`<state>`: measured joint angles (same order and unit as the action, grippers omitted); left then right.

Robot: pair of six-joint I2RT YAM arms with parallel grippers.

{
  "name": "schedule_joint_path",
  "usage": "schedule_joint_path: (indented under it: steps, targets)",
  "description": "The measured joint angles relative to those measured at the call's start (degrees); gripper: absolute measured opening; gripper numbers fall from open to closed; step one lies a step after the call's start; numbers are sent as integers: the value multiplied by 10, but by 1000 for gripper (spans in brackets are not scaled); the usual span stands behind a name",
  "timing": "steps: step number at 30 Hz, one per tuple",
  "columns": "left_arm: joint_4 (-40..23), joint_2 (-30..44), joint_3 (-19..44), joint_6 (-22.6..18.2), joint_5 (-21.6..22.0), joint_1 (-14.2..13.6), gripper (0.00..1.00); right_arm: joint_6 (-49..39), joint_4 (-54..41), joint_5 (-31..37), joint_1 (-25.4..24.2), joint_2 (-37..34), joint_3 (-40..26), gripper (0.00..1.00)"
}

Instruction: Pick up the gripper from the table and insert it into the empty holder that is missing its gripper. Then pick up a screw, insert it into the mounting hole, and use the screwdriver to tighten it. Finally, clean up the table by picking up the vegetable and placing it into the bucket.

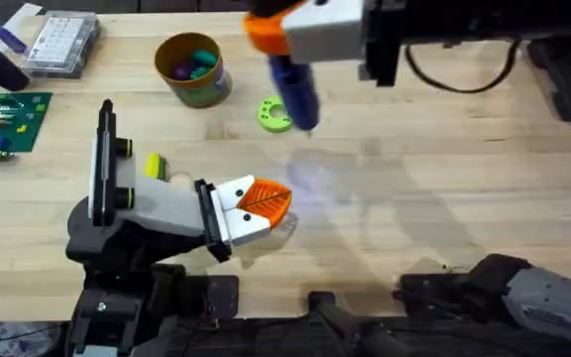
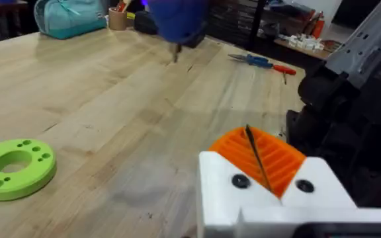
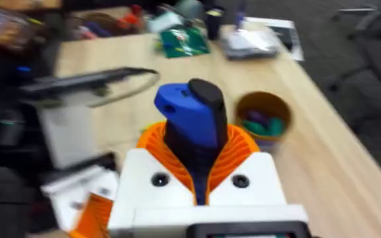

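Meanwhile the right claw point(image 3: 200, 165) is clamping the screwdriver point(image 1: 295, 91), at twelve o'clock above the holder point(image 1: 162, 208); swinging down crooked risks missing the hole.

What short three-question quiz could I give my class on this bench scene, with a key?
1. True or false: the screwdriver lies flat on the table.
2. Where is the lime-green ring? A in the bucket; B on the table near the bucket; C on the holder.
3. Fill in: the orange leaf-shaped gripper sits at the end of the ____.
Key: 1 false, the right pincer holds it above the table; 2 B; 3 holder.
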<state>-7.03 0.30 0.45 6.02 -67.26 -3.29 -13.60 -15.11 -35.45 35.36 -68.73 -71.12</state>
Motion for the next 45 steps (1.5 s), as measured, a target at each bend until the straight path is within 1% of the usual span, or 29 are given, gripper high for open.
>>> schedule_joint_path:
  steps: [2, 4, 8, 12, 16, 19, 21, 27, 32, 37, 45]
  targets:
    - [0, 0, 0, 0, 0, 0, 14, -32, -23, 23, -18, 0, 0, 47]
    - [0, 0, 0, 0, 0, 0, 14, -74, -49, 62, -31, -1, -1, 46]
    - [0, 0, 0, 0, 0, 0, 14, -158, -73, 138, -35, -22, -4, 47]
    - [0, 0, 0, 0, 0, 0, 14, -244, -74, 224, -35, -72, -5, 48]
    - [0, 0, 0, 0, 0, 0, 14, -338, -70, 315, -39, -138, -6, 46]
    - [0, 0, 0, 0, 0, 0, 14, -389, -45, 363, -50, -190, -6, 48]
    - [0, 0, 0, 0, 0, 0, 14, -412, -10, 384, -61, -225, -6, 47]
    - [0, 0, 0, 0, 0, 0, 14, -460, 89, 419, -100, -331, -8, 47]
    - [0, 0, 0, 0, 0, 0, 14, -495, 150, 442, -117, -394, -8, 48]
    - [0, 0, 0, 0, 0, 0, 14, -523, 174, 449, -123, -432, -8, 48]
    - [0, 0, 0, 0, 0, 0, 14, -545, 181, 453, -125, -463, -13, 48]
